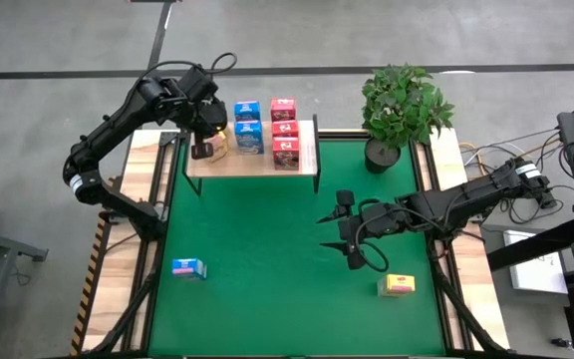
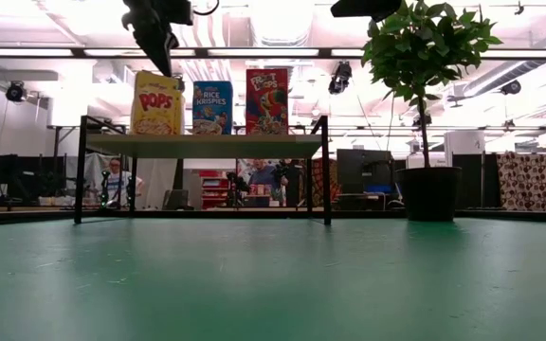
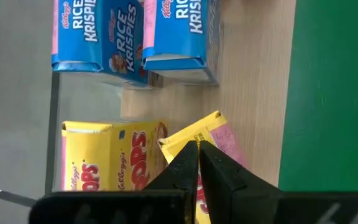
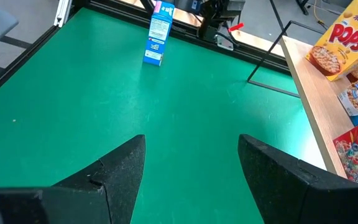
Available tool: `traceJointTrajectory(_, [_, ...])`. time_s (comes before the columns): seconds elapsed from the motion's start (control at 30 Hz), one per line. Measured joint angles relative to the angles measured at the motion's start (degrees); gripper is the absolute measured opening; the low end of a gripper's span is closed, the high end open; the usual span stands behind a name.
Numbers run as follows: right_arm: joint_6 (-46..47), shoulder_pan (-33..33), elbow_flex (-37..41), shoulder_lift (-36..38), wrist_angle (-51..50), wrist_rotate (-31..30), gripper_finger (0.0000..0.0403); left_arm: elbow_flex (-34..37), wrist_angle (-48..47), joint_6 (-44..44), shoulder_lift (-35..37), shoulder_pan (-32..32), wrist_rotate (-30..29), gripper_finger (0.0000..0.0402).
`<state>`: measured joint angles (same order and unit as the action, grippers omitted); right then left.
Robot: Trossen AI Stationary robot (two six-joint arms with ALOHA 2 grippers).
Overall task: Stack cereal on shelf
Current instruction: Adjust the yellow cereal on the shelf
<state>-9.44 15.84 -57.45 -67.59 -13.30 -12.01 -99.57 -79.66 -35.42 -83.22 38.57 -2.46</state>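
Light wood shelf (image 1: 252,164): stands at the far edge of the green mat (image 1: 267,249), thin black posts at its corners; raised on those posts in the low view.
Pink-red cereal (image 1: 284,131): three boxes in a line on the shelf's right part, running front to back.
Blue cereal on shelf (image 1: 248,127): two boxes just left of the pink-red line, fronts reading Rice Krispies in the left wrist view (image 3: 129,34).
Yellow cereal on shelf (image 3: 114,163): two Pops boxes at the shelf's left end, one upright by the edge, the other tilted and touching it, its top corner at the fingertips.
Left gripper (image 1: 204,138): hangs over the shelf's left end, right above the yellow boxes; fingers (image 3: 185,165) pressed together, tips against or just over the tilted yellow box as far as the wrist view shows.
Right gripper (image 1: 342,231): high over the mat's right half, well apart from the shelf; jaws spread wide, nothing between them, both fingers (image 4: 120,165) clear of the mat's objects.
Loose blue cereal (image 1: 188,267): alone on the mat near its front left corner, upright in the right wrist view.
Loose yellow cereal (image 1: 399,285): on the mat near its front right edge, just beside the right arm.
Potted plant (image 1: 402,110): at the mat's far right corner, right of the shelf.
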Motion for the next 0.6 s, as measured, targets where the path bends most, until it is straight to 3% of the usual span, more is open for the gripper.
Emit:
traceJointTrajectory(0.3, [0.0,0.0,0.0,0.0,0.0,0.0,0.0247,-2.5,-1.6,2.6,0.1,-0.1,-2.6,0.0])
traceJointTrajectory(0.6, [-0.2,0.0,0.0,0.0,0.0,0.0,0.0247,-2.6,-10.1,19.4,0.9,-4.6,-2.3,0.0])
